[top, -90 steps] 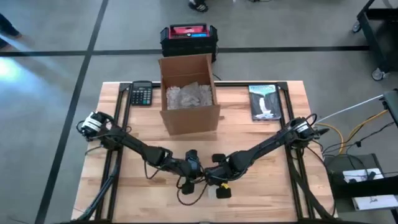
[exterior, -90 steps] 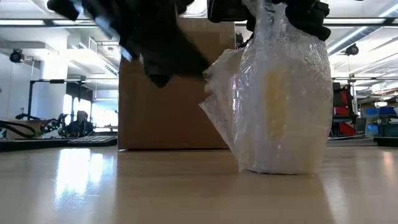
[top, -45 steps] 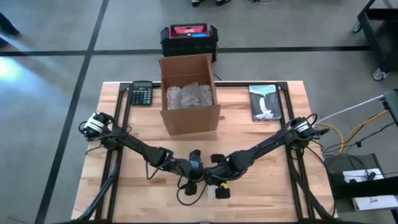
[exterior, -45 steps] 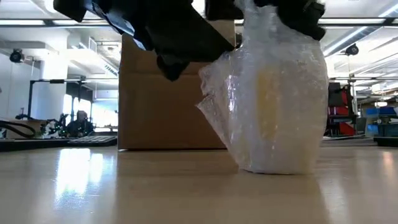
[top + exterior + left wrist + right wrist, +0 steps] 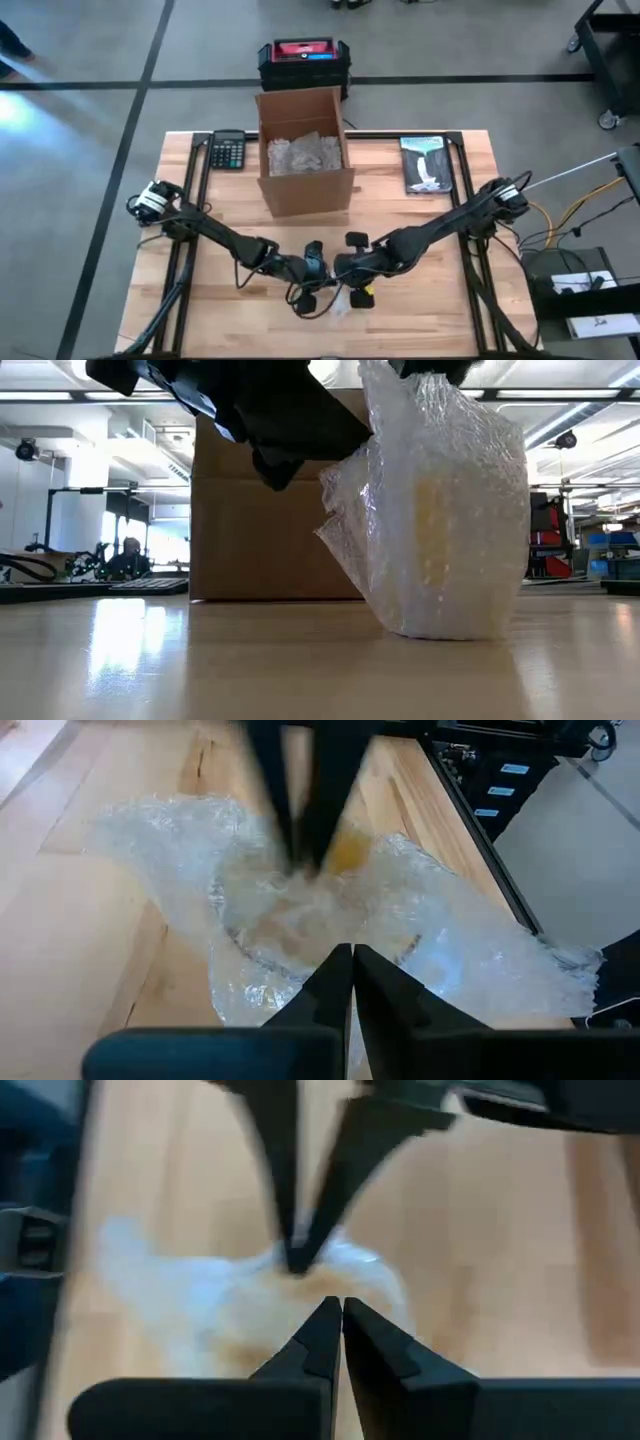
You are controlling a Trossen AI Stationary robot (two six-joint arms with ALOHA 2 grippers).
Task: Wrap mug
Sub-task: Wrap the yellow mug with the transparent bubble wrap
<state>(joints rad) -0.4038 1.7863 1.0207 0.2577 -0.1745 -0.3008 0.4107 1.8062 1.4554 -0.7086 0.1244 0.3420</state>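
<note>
A yellow mug stands upright on the table, bundled in clear bubble wrap; from above it shows as the wrap near the table's front middle. My right gripper is shut just above the bundle, with the wrap's loose top below it. My left gripper is shut beside the bundle's left flap, slanting down at it. The mug's handle is hidden by the wrap. My left gripper has its shut fingertips at the wrap's loose left flap; I cannot tell whether they touch it. My right gripper is above the wrap, not holding it, fingers pointing down. The wrap's top stands loose and spread wide; the bundle's base rests on the table.
An open cardboard box with crumpled wrap inside stands behind the bundle at the table's middle. A calculator lies at the far left and a book at the far right. Bare wood lies on either side of the arms.
My right gripper has risen, leaving the wrap's top loose and wider while the bundle's base stays on the table. My left gripper has moved a little toward the bundle, to its left flap.
</note>
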